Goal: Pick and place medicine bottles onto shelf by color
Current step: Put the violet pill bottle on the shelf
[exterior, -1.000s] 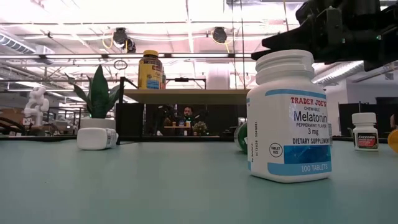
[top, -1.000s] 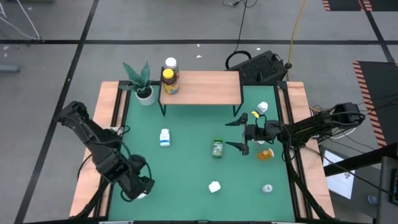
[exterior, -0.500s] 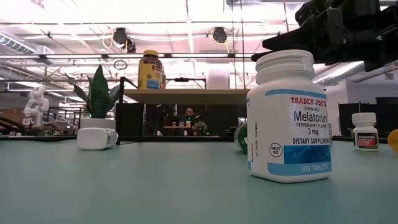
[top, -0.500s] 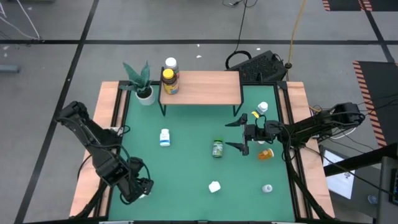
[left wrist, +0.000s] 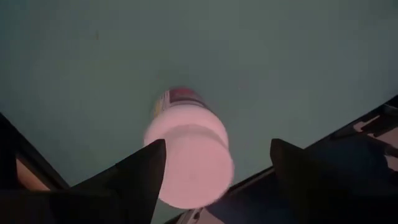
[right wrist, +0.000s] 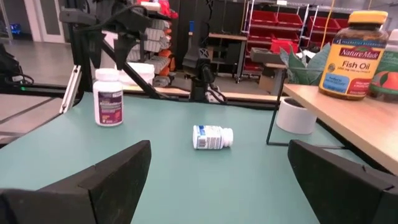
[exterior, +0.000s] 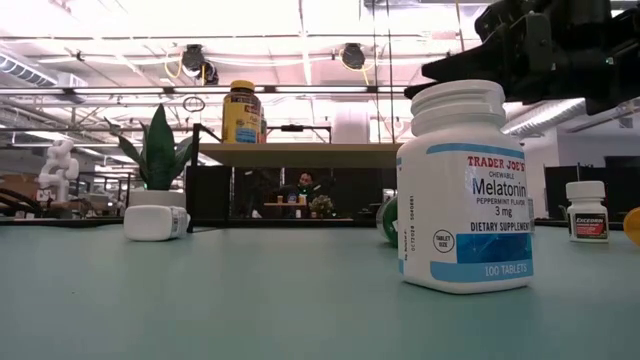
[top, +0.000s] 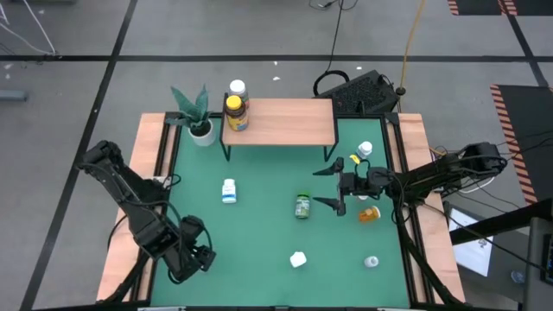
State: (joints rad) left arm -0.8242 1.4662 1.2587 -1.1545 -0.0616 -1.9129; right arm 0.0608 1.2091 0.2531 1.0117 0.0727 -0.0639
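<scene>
Left gripper (top: 197,259) hovers released over a white-capped bottle (left wrist: 189,158) at the desk's near-left corner; pick step in hand. Right gripper (top: 331,186) waits released mid-right. Shelf (top: 281,121) stands far. Next: descend, clench, carry to the shelf.
</scene>
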